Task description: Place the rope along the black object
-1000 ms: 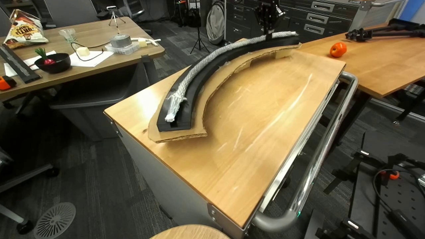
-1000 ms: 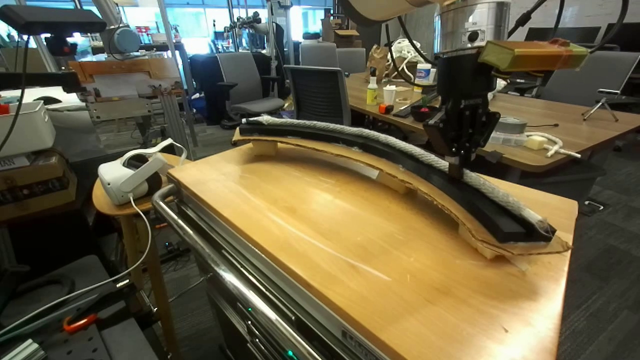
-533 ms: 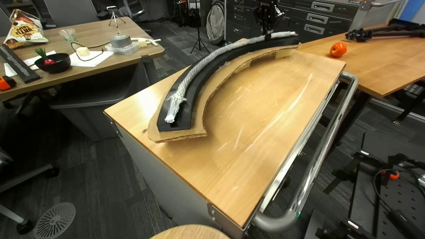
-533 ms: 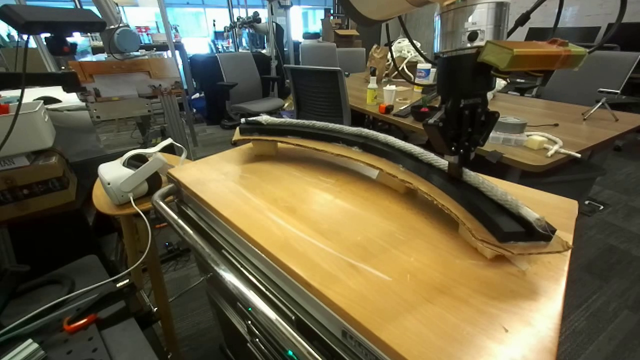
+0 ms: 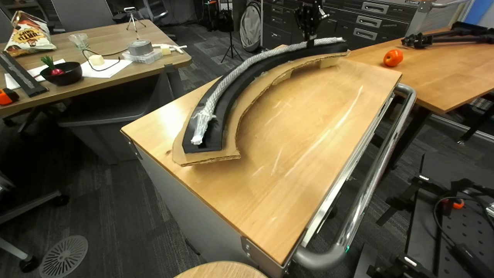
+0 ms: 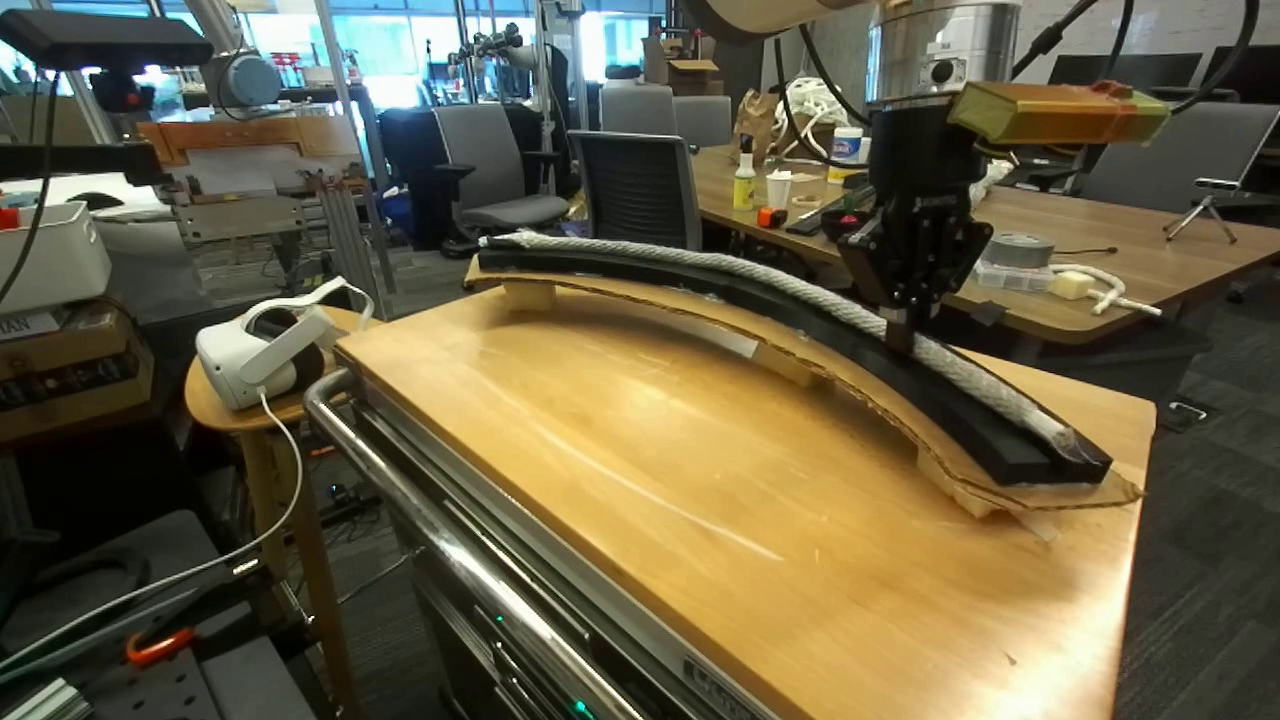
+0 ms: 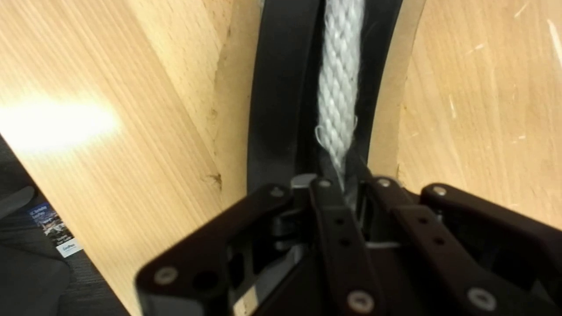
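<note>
Towards the right edge of the worktop (image 6: 650, 450), as an exterior view has it, the gripper (image 6: 900, 338) points down at the black strip (image 6: 850, 342), its jaws drawn close together with the rope (image 6: 830, 301) pinched between them. With only 1 gripper at work, what matters is direction: from the grip the rope runs off 2 ways, a short tail towards the strip's end by that right edge, and a long stretch round the bend to the strip's other end, near the opposite edge. Its long axis follows the strip's curve closely, nearly parallel to the strip's sides in the wrist view. Whether it rests on the strip at the grip or rides a little above it I cannot tell. I judge the laying nearly done; the coming move probably calls for easing the rope down along that axis, not across it, before letting go.
</note>
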